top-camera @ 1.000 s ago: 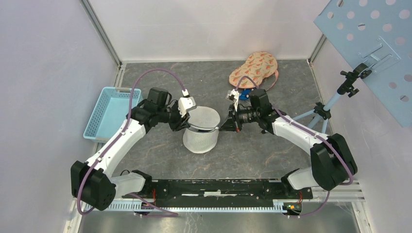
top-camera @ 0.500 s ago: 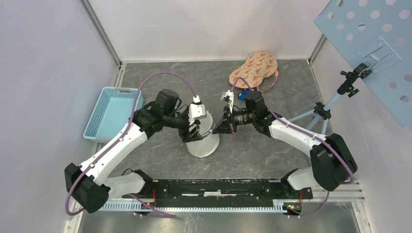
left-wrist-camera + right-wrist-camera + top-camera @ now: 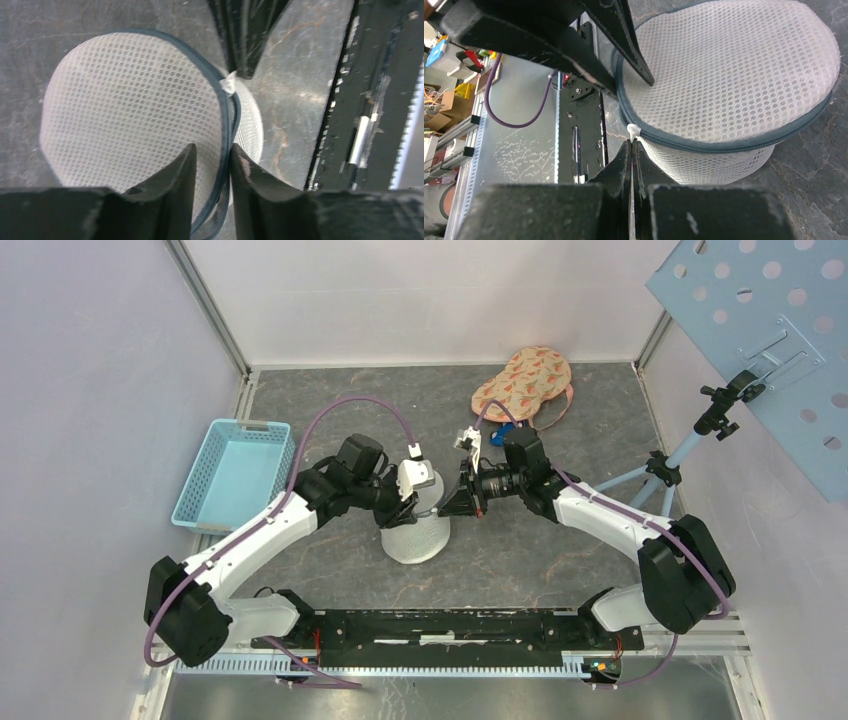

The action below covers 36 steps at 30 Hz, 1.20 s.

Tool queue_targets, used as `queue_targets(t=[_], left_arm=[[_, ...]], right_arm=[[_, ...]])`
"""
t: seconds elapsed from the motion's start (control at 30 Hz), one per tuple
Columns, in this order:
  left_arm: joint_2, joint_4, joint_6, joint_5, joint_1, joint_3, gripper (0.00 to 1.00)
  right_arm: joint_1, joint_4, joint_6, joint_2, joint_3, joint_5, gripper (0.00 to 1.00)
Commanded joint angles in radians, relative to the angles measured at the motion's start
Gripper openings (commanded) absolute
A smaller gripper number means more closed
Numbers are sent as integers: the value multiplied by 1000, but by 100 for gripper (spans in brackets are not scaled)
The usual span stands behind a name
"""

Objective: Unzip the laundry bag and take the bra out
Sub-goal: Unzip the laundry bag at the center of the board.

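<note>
The laundry bag (image 3: 420,535) is a white mesh cylinder with a blue-grey zip round its lid, standing mid-table. It also shows in the left wrist view (image 3: 130,105) and the right wrist view (image 3: 734,75). My left gripper (image 3: 411,502) (image 3: 212,152) straddles the zipped rim on the bag's near-left side, jaws closing on the mesh and zip tape. My right gripper (image 3: 449,506) (image 3: 631,145) is shut on the white zip pull (image 3: 633,131) (image 3: 228,83) at the bag's right edge. No bra shows through the mesh.
A peach patterned padded cloth piece with a pink strap (image 3: 525,380) lies at the back, a small blue object (image 3: 508,430) beside it. A blue basket (image 3: 232,472) stands at the left. A tripod stand (image 3: 660,468) holds a perforated panel at the right.
My left arm swung right and lowered its gripper onto the bag's rim. My right gripper moved a little left to the bag's edge, and the bag shifted slightly.
</note>
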Motion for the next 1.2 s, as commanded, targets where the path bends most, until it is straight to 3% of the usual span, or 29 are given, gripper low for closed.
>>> queue_targets(t=[0.0, 0.13, 0.3, 0.5, 0.73, 0.8, 0.9, 1.0, 1.17], left_arm=[[3, 45, 28, -114, 8, -11, 29], [-5, 92, 52, -145, 69, -22, 3], [23, 172, 126, -164, 137, -5, 2], [112, 232, 173, -160, 159, 128, 2], [107, 233, 248, -78, 168, 47, 3], [96, 183, 267, -44, 168, 28, 11], [69, 77, 273, 18, 166, 40, 41], [26, -22, 276, 50, 162, 66, 66], [-65, -80, 244, 54, 142, 72, 81]], right_arm=[[-12, -26, -50, -12, 39, -5, 0], [-46, -80, -92, -15, 65, -1, 0], [-101, -112, -134, 13, 140, 24, 0], [-106, -123, -130, 75, 285, 27, 0], [-88, -31, -74, 55, 146, 7, 0], [-68, -20, -73, 44, 100, 5, 0], [-32, 8, -58, 30, 43, 3, 0], [-1, 54, -28, 25, 7, 5, 0], [36, 108, 23, 23, -9, 11, 0]])
